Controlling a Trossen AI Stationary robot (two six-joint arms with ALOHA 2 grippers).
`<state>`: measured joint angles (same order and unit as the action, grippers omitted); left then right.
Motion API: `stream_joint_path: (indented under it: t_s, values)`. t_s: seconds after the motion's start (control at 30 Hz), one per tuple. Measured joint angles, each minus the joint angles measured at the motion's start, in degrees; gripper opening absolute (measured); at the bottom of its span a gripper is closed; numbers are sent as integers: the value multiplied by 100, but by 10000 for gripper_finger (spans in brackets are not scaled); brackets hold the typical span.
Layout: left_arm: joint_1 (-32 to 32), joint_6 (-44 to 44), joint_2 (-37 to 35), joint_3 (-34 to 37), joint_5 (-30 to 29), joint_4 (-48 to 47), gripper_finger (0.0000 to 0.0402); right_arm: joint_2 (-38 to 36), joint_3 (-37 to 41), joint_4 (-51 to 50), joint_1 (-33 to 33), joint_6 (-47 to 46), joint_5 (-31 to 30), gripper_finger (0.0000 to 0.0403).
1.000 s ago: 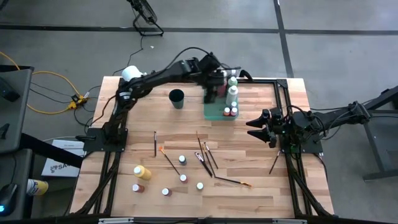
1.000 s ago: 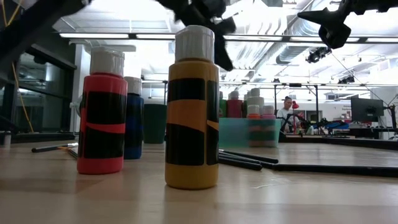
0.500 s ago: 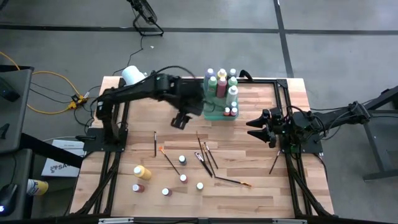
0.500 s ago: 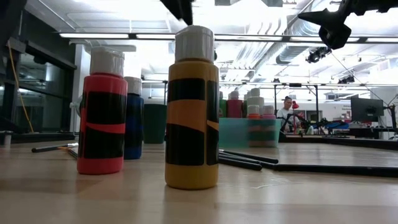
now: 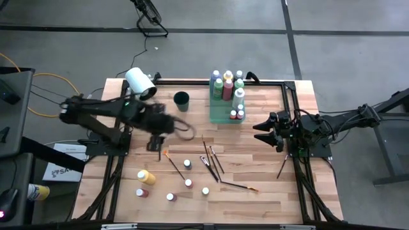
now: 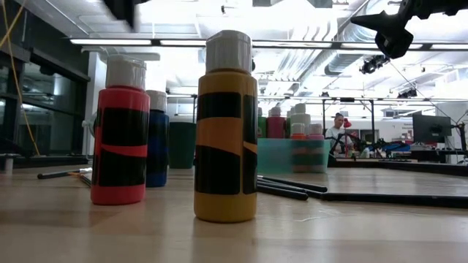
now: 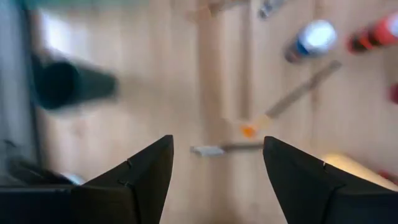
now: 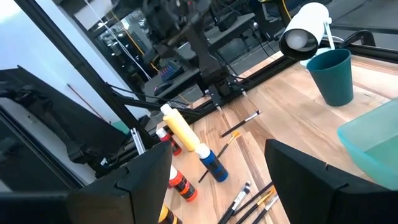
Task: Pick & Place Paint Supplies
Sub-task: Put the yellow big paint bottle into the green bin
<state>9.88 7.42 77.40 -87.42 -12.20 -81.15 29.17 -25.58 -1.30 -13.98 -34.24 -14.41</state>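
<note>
Wooden table carries scattered paint bottles and paintbrushes across its near half; more bottles stand in the green tray at the far side, beside a dark cup. Left hand hovers over a brush at left-centre, fingers apart, holding nothing. Right hand waits at the right edge, fingers spread, empty.

Left gripper hangs open over the table's left half; right gripper waits open at right.
</note>
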Motion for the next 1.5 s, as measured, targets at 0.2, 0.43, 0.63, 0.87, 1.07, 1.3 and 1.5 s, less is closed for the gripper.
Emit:
stream_joint_path:
  t_s: [0.2, 0.43, 0.63, 0.87, 1.07, 1.3, 1.5]
  values:
    - [1146, 1923, -1021, 1360, 605, 629, 242, 2, 0, -95, -2, 0, 114, 252]
    - [2680, 2177, -1265, 1672, 1016, 727, 242, 0, 0, -153, 0, 0, 125, 252]
    - [3515, 2423, -1139, 1671, 834, 695, 242, 0, 0, -153, 0, -2, 140, 252]
    - [3905, 2589, -763, 1672, 394, 591, 242, 2, 0, -151, 0, -15, 153, 252]
    - [3892, 2570, -380, 1672, 367, 598, 242, 2, 0, -151, -2, -39, 153, 252]
    - [3888, 2744, -320, 1983, 445, 1182, 242, 1, 0, -149, -1, -44, 153, 252]
    - [3887, 2801, -342, 2059, 299, 1306, 241, 1, 0, -149, -1, -44, 155, 252]
